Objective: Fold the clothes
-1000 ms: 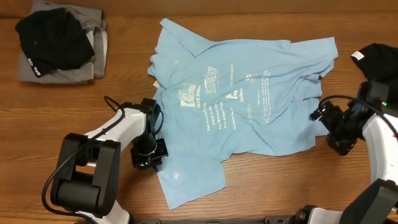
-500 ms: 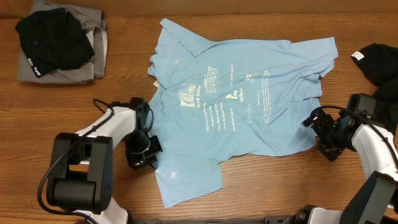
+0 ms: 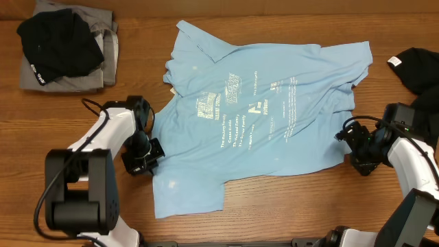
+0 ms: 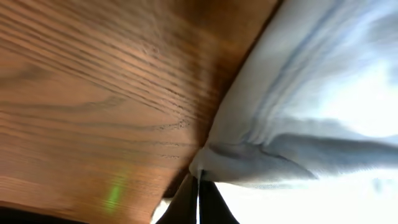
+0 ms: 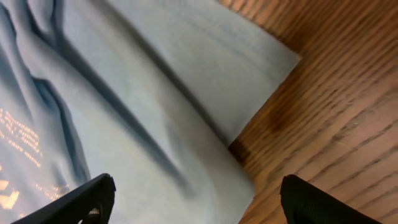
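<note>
The light-blue T-shirt (image 3: 254,116) with pale lettering lies spread and wrinkled across the middle of the table. My left gripper (image 3: 146,155) is at its lower left edge, and in the left wrist view the gripper (image 4: 199,198) is shut on a pinched fold of the shirt (image 4: 298,99). My right gripper (image 3: 351,145) is at the shirt's lower right edge. In the right wrist view it (image 5: 199,205) is open, its fingertips (image 5: 81,198) wide apart over the shirt's hem corner (image 5: 155,106), holding nothing.
A black garment (image 3: 58,42) lies on a folded grey one (image 3: 103,68) at the back left corner. Another black garment with a white tag (image 3: 420,67) lies at the right edge, just behind my right arm. Bare wood runs along the front.
My left gripper has moved left, dragging the shirt's lower left part with it. My right gripper moved in to the shirt's right edge and has since stayed.
</note>
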Tool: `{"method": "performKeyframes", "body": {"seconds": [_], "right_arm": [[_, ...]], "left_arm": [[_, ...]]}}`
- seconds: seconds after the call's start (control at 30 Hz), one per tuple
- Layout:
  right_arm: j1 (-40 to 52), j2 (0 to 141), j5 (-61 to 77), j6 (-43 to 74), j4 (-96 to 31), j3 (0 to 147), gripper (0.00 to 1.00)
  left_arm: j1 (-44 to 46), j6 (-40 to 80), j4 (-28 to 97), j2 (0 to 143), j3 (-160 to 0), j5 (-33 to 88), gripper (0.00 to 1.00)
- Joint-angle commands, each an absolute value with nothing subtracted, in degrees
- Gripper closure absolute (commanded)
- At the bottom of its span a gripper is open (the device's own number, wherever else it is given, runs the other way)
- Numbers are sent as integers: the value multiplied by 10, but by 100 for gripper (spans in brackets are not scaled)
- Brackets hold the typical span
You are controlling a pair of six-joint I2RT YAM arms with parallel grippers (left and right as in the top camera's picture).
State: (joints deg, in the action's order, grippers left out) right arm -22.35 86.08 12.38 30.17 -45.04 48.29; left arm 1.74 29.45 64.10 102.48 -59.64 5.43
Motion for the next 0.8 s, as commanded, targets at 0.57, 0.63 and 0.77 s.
{"method": "performKeyframes", "body": {"seconds": [0.57, 0.63, 0.77], "right_arm": [[-221, 947, 103, 331, -361, 470, 16], [-221, 947, 103, 331, -348, 470, 16], [-229, 947, 96, 356, -337, 471, 17]], "left_arm": [[15, 283, 642, 989, -612, 30, 96], [15, 283, 642, 989, -612, 30, 96], [15, 283, 643, 989, -612, 30, 96]]}}
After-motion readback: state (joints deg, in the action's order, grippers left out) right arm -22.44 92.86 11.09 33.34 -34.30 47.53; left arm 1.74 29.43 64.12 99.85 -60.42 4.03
